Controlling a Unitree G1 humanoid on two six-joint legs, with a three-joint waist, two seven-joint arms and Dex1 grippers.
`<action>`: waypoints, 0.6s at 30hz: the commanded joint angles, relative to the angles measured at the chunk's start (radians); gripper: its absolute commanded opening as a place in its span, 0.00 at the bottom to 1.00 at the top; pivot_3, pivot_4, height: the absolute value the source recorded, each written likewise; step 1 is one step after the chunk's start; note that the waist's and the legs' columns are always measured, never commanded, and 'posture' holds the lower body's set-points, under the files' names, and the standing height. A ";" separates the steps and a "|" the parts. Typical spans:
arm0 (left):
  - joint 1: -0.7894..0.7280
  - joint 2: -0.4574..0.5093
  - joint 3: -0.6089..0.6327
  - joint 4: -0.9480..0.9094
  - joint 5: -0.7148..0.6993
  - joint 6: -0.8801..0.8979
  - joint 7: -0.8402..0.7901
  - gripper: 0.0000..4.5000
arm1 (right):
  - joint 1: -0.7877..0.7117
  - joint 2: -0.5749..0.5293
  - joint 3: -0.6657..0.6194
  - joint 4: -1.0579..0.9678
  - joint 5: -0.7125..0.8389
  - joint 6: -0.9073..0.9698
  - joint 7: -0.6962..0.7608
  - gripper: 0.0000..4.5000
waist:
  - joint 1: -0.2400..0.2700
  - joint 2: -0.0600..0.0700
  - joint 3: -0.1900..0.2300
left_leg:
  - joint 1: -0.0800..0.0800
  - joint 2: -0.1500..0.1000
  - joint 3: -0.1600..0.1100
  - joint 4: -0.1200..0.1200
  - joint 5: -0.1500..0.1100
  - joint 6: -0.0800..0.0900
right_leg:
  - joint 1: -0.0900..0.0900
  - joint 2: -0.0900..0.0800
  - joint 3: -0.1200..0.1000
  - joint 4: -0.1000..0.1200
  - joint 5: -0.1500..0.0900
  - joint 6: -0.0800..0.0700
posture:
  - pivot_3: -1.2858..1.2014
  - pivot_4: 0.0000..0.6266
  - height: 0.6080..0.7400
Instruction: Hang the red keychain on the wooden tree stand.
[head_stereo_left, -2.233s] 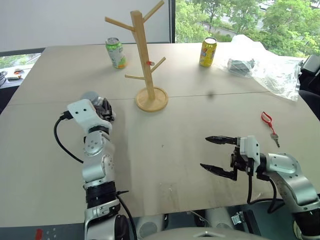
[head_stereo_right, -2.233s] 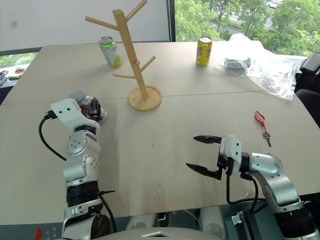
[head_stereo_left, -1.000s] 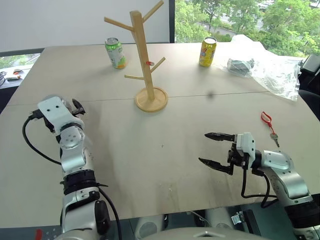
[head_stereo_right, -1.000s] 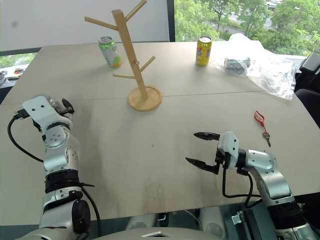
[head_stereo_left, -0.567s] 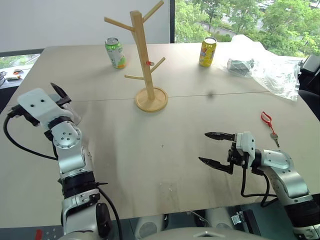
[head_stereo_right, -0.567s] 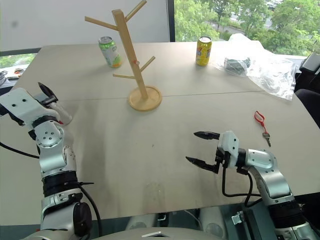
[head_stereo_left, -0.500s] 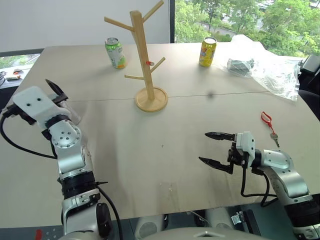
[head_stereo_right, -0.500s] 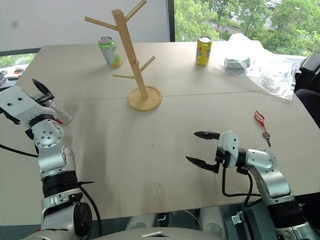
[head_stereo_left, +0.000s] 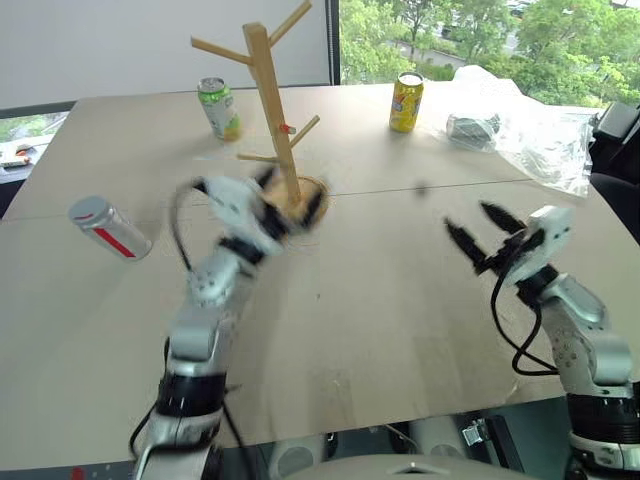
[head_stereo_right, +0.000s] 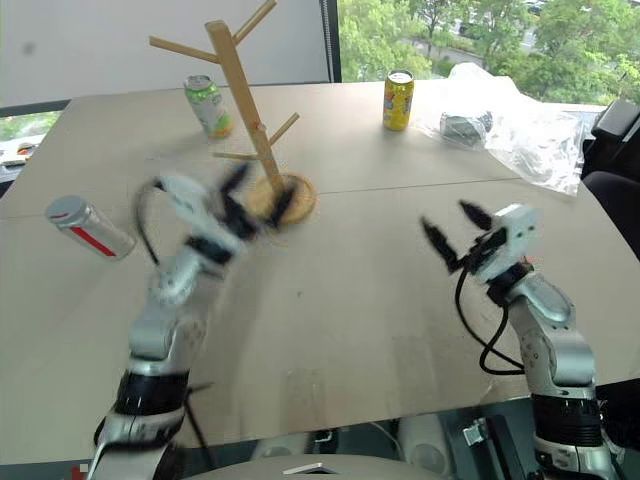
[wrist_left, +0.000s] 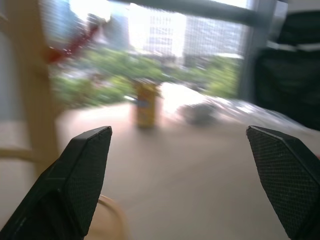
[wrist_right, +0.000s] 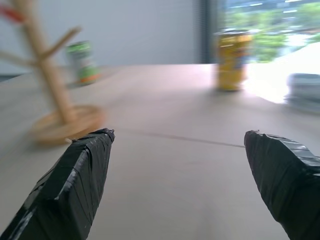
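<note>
The wooden tree stand (head_stereo_left: 272, 110) rises at the back middle of the table on its round base (head_stereo_left: 318, 190). My left gripper (head_stereo_left: 290, 200), blurred, is open right in front of that base. In its wrist view the fingers (wrist_left: 75, 185) stand wide apart with nothing between them, and the stand's post (wrist_left: 30, 100) is close beside one of them. My right gripper (head_stereo_left: 468, 220) is open above the table's right side, pointing forward, fingers (wrist_right: 75, 185) empty. The red keychain is hidden, likely behind my right hand.
A silver can with a red stripe (head_stereo_left: 110, 228) stands upright at the left. A green can (head_stereo_left: 218, 107) and a yellow can (head_stereo_left: 405, 102) stand at the back. A crumpled plastic bag (head_stereo_left: 520, 130) covers the back right corner.
My left arm has swung from the table's left edge to the stand's base, leaving the silver can standing free. My right gripper has risen, moved right and turned to point forward.
</note>
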 joint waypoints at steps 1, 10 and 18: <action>0.027 0.061 -0.016 -0.062 -0.049 -0.010 -0.183 0.99 | 0.002 -0.008 -0.068 -0.055 -0.047 0.070 -0.153 1.00 | 0.001 0.000 0.000 | -0.001 0.000 -0.001 0.000 -0.001 0.002 | -0.001 0.000 0.000 0.000 0.000 0.000 | 0.52 0.24 1.00; 0.047 0.087 -0.098 0.070 0.056 -0.150 -0.429 0.99 | 0.055 -0.092 -0.130 0.005 -0.048 0.234 -0.164 1.00 | 0.003 0.004 -0.002 | 0.000 -0.001 0.000 0.001 -0.001 0.003 | 0.000 -0.001 0.001 0.000 0.000 0.000 | 0.52 0.24 1.00; 0.086 0.063 -0.144 0.132 0.129 -0.242 -0.490 0.99 | 0.051 -0.144 -0.145 0.155 -0.057 0.217 -0.088 1.00 | -0.004 0.004 -0.002 | 0.000 -0.001 0.001 0.001 -0.002 0.004 | 0.000 0.000 0.002 -0.001 -0.002 0.004 | 0.52 0.24 1.00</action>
